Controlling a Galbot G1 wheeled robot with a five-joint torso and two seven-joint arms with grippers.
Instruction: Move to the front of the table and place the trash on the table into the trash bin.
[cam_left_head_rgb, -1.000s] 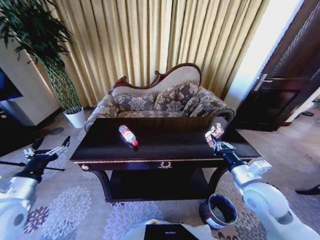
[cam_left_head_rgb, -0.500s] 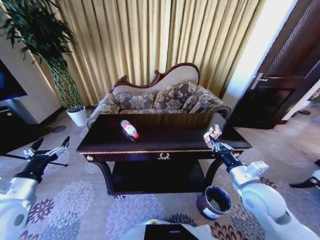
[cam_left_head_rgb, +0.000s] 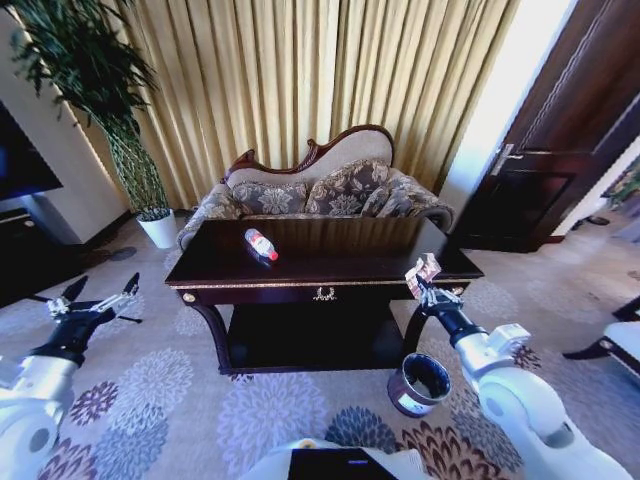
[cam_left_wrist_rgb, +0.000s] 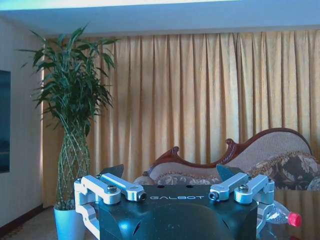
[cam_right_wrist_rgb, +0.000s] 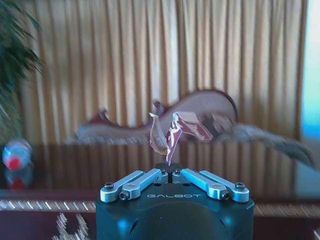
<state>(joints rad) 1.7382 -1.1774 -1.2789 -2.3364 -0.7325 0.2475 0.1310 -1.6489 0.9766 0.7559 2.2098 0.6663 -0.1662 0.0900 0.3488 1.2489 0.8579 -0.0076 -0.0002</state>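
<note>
Dark trash bin (cam_left_head_rgb: 418, 384) beside table (cam_left_head_rgb: 320, 272)

A home living room: carved sofa (cam_left_head_rgb: 318, 190), gold curtains (cam_left_head_rgb: 300, 80), patterned carpet (cam_left_head_rgb: 180, 400)

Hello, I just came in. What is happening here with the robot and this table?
The robot is clearing trash from the dark table into the trash bin. Its right gripper is shut on a crumpled wrapper, held up at the table's front right corner, with the bin on the carpet below and a little nearer the robot. A small bottle with a red cap lies on the tabletop. The left gripper is open and idle, out to the left of the table.
</note>
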